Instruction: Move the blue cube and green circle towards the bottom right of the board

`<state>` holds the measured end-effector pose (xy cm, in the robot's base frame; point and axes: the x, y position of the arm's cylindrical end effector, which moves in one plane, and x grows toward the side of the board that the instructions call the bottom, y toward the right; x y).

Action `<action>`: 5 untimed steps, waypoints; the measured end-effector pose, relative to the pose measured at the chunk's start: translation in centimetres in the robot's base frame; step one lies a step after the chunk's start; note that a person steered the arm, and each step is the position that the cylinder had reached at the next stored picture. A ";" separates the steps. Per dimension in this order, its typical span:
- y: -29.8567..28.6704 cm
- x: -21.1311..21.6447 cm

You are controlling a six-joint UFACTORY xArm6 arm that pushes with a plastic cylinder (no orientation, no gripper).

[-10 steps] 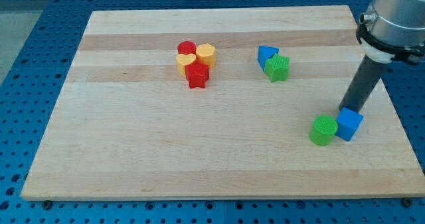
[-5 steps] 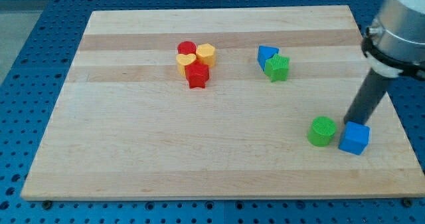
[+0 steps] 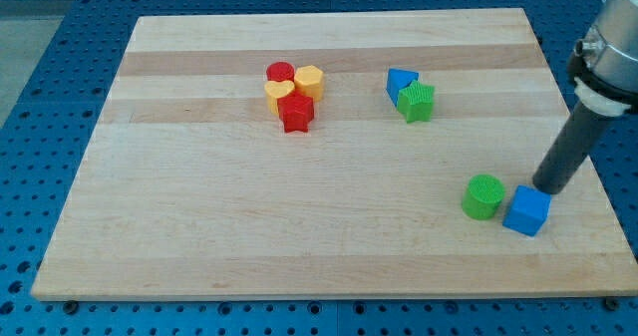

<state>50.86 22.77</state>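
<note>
1. Sitting near the board's lower-right corner, the blue cube and green circle look nearly delivered.
2. Tip rests at the cube's one o'clock, barely apart.
3. No jaws exist; it's a bare rod.
4. Remaining: perhaps a small nudge toward five o'clock.

Blue cube pushed toward the view's bottom right over the last second, from touching the green circle to standing just beside it with a narrow gap between; almost no shift in the last half second. Green circle nudged very slightly toward the view's left. My tip moved from the cube's upper left edge across to the view's right, now just past the cube's upper right corner, at or barely off its top edge. Arm housing drifted rightward, partly out past the view's right edge
</note>
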 end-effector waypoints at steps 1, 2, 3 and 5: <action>-1.8 0.0; -2.3 0.0; -2.0 0.3; -1.0 2.6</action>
